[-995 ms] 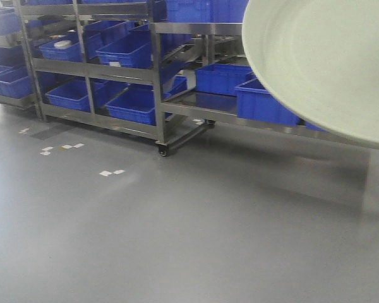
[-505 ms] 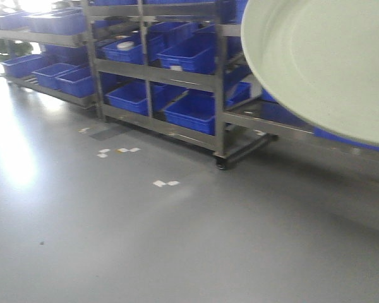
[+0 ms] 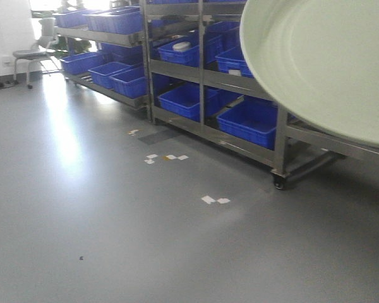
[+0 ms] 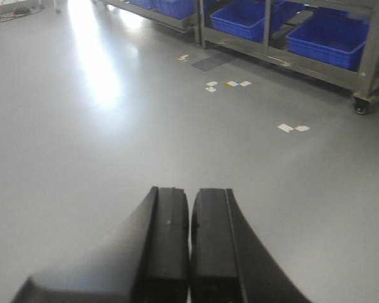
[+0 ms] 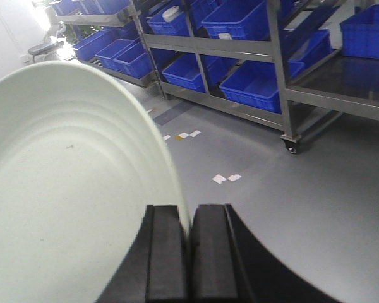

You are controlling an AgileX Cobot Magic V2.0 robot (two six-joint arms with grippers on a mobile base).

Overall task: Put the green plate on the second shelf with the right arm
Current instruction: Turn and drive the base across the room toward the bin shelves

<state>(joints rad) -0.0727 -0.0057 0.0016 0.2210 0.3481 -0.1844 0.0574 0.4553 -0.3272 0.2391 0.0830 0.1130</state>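
Grey floor [image 3: 114, 252], smooth, with a glare streak on the left side. On it: a pair of small white markers [image 3: 215, 200], another cluster [image 3: 167, 157] nearer the racks with one yellowish piece, and a dark speck [image 3: 81, 257]. Steel shelf rack [image 3: 202, 71] stands on the floor on a caster [image 3: 278, 184], tiers loaded with blue bins [image 3: 186, 100]. One upper bin holds a white object [image 3: 181, 46], can't tell what. Second rack [image 3: 102, 36] further left, same blue bins on its tiers. Chair [image 3: 30, 56] on the floor far left, near the wall.
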